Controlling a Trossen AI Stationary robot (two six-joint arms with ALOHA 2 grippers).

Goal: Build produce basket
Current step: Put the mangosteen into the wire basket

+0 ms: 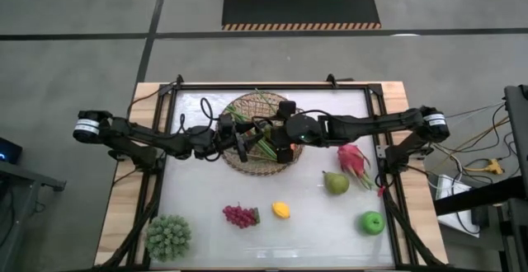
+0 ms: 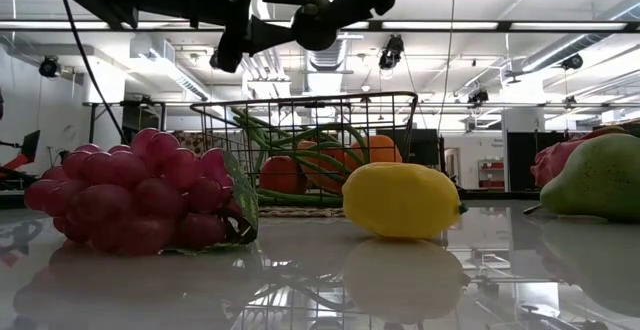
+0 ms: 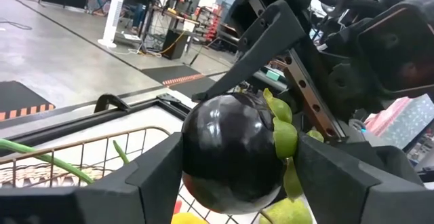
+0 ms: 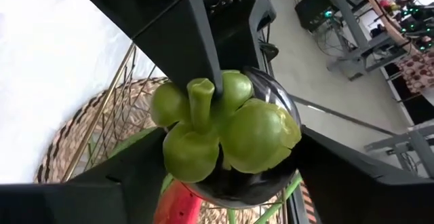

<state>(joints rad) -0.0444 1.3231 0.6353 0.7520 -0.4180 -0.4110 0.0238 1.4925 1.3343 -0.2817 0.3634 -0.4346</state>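
Nearest, on the white table [image 1: 206, 231], lie purple grapes [image 2: 140, 195], a lemon [image 2: 402, 200] and a pear [image 2: 595, 178]. Behind them stands the basket [image 1: 247, 163], holding green stalks [image 2: 300, 135] and orange and red fruit. Above it, the left gripper [image 3: 234, 173] clasps a dark round fruit with a green cap [image 4: 224, 129]. The right gripper [image 4: 217, 183] brackets the same fruit, its fingers beside it; whether they press it I cannot tell.

Black mat [image 1: 301, 11] with striped edges on grey floor beyond table [image 1: 115, 222]; cables [image 1: 483, 166] at right.
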